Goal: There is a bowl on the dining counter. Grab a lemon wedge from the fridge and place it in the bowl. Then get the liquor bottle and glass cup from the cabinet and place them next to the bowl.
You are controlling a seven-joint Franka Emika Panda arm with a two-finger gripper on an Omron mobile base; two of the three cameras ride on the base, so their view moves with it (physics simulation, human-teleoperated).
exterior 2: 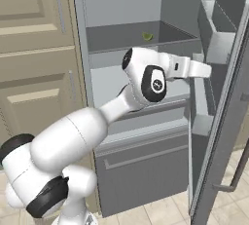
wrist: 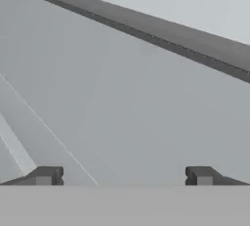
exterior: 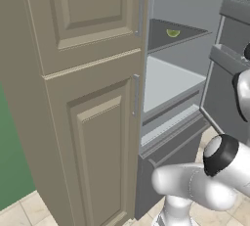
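The fridge (exterior 2: 127, 5) stands open, its door (exterior 2: 221, 121) swung to the right. The lemon wedge (exterior: 173, 33) (exterior 2: 147, 36), tiny and yellow-green, lies on the upper grey shelf. My arm is in front of the fridge at mid height, and the hand (exterior 2: 192, 68) points right toward the door bins, below and to the right of the wedge. My gripper (wrist: 123, 176) is open, its two dark fingertips wide apart with nothing between them, facing plain grey fridge surfaces crossed by a dark edge. The bowl, dining counter, liquor bottle and glass cup are out of view.
A tall beige panelled cupboard (exterior: 73, 98) (exterior 2: 29, 48) stands directly left of the fridge. Grey door bins (exterior 2: 214, 34) line the open door. A lower shelf (exterior: 166, 80) and drawer front (exterior 2: 141, 165) sit below. Tiled floor (exterior 2: 160, 209) lies in front.
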